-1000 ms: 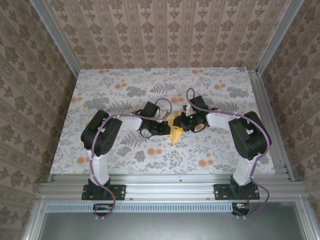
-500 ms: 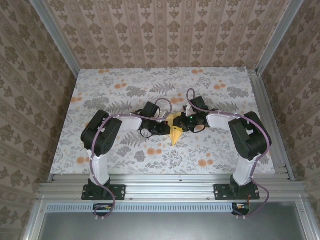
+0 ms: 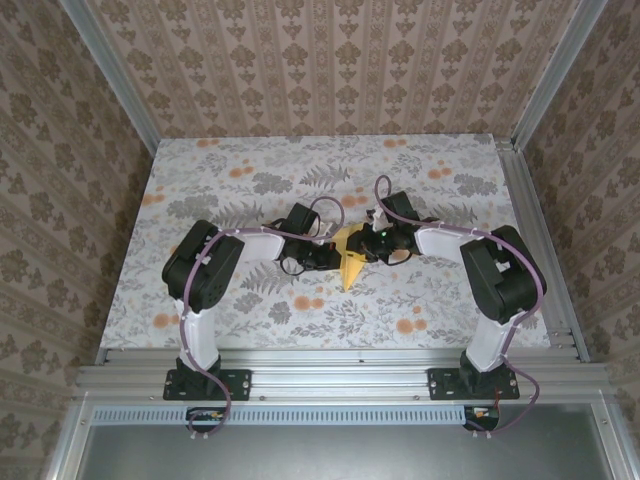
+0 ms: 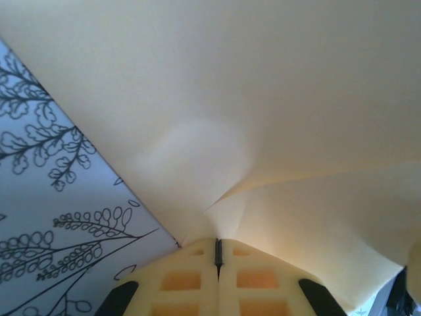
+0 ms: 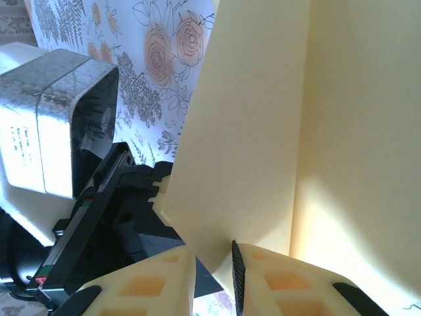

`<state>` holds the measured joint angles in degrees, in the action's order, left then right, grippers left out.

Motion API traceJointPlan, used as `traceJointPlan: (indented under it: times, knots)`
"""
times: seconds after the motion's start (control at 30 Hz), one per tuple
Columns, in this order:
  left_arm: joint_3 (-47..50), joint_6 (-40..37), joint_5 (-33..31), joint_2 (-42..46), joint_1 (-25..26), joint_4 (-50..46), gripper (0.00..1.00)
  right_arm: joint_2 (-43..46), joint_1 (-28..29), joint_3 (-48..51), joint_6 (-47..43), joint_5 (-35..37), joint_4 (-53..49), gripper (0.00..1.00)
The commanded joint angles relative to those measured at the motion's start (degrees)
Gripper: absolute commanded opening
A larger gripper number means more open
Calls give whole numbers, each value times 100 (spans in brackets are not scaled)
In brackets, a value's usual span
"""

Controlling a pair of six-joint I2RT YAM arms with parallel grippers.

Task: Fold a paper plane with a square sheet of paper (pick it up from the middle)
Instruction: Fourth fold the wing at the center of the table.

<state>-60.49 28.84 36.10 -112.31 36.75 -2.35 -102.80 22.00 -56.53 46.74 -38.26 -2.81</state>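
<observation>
**The left claw pinches the paper plane at mid-table**

Top external: the floral table [image 3: 250,170] is boxed by patterned walls [image 3: 330,60] on the left, far and right. An aluminium rail [image 3: 340,365] runs along its near edge. The left arm [image 3: 205,265] and right arm [image 3: 495,270] reach inward and meet at the centre. Bare cloth lies on every side of them, well apart from all edges. The left gripper [image 3: 328,256] and right gripper [image 3: 368,246] sit at either side of the paper plane [image 3: 349,258], which is between them. Its long axis runs near to far, and its sharp tip points toward the near edge, slightly left. How far the jaws are apart cannot be told from this view.

Left wrist: the left gripper's pads are pressed together at the bottom of the view. They pinch a puckered corner of the pale-yellow paper, which spreads up and to the right. The floral cloth is visible at the left.

Right wrist: the right gripper's pads stand part open at a folded flap of the paper. The flap's straight edge rises steeply away from them. The left arm's housing sits just beside it at the left.
</observation>
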Motion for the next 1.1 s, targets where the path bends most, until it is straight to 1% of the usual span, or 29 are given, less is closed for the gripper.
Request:
traceJointPlan:
  times: [0.0, 0.1, 0.2, 0.43, 0.93, 1.07]
  knots:
    - [114, -193, -447, -418, 42, -557, 0, 151, -29, 29, 44, -165, 1, 25]
    - [110, -192, -431, -423, 43, -547, 0, 64, -25, 1, 24, -182, 6, 22]
    - [105, -186, -419, -418, 39, -549, 0, -43, -18, -6, 22, -190, 27, 16]
    - [79, -203, -384, -414, 40, -560, 0, -287, 22, -183, -103, -187, -79, 9]
    - [194, -132, -237, -204, 43, -321, 0, -663, 51, -356, -113, -216, 27, 1]
    - [221, -133, -200, -177, 43, -301, 0, -751, 52, -392, -59, -199, 106, 0]
